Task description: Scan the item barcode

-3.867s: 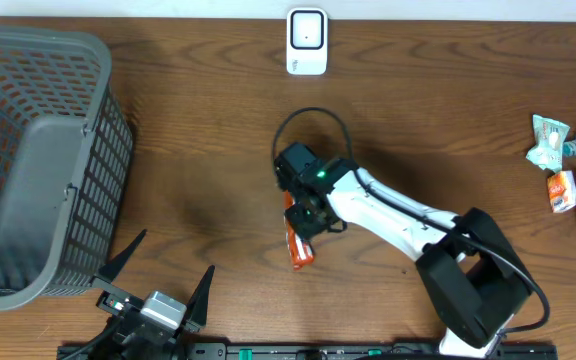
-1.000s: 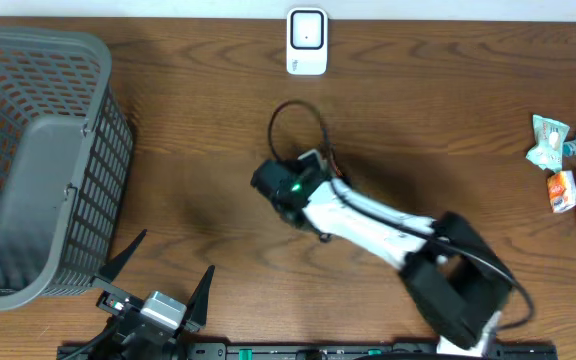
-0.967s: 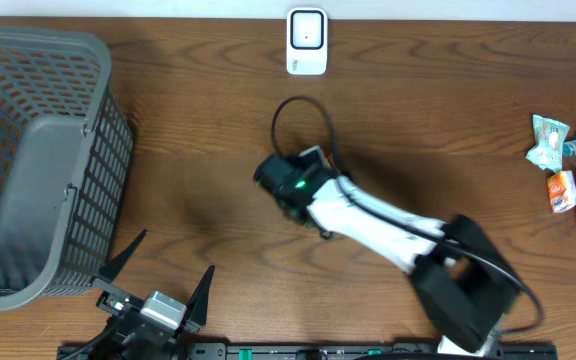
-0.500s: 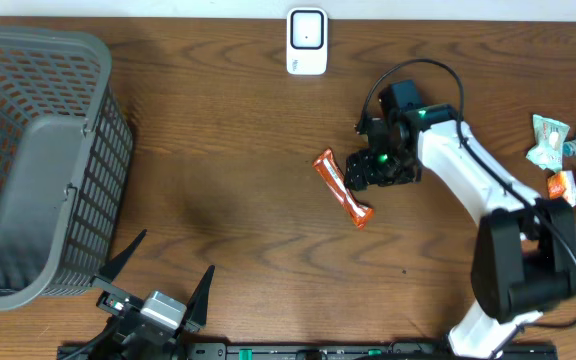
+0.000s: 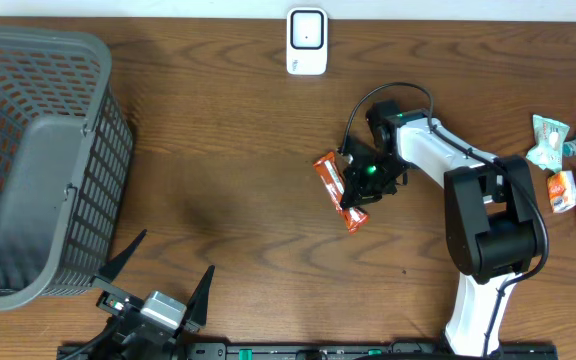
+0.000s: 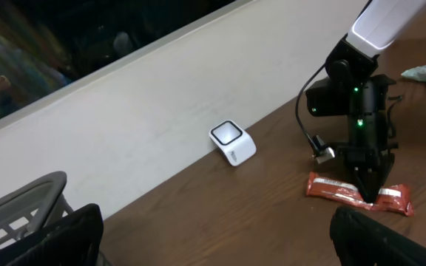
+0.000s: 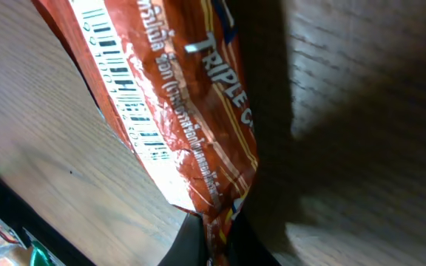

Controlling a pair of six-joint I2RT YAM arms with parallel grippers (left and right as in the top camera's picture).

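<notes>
An orange snack bar (image 5: 334, 187) in a crinkled wrapper lies on the brown table, a little right of centre. My right gripper (image 5: 361, 183) is shut on the bar's end. In the right wrist view the wrapper (image 7: 176, 111) runs up from the closed fingertips (image 7: 191, 240), with its barcode (image 7: 124, 103) facing the camera. The white barcode scanner (image 5: 307, 42) stands at the table's far edge. The left wrist view shows the scanner (image 6: 232, 143), the bar (image 6: 331, 187) and the right gripper (image 6: 368, 188) on it. My left gripper (image 5: 153, 290) stands open and empty at the front left.
A large grey mesh basket (image 5: 38, 150) fills the left side of the table. Several snack packets (image 5: 568, 170) lie at the right edge. A pale wall (image 6: 161, 96) runs behind the scanner.
My right gripper has moved left and down onto the snack bar and shut on its end. The bar has hardly shifted. The left arm has not moved.
</notes>
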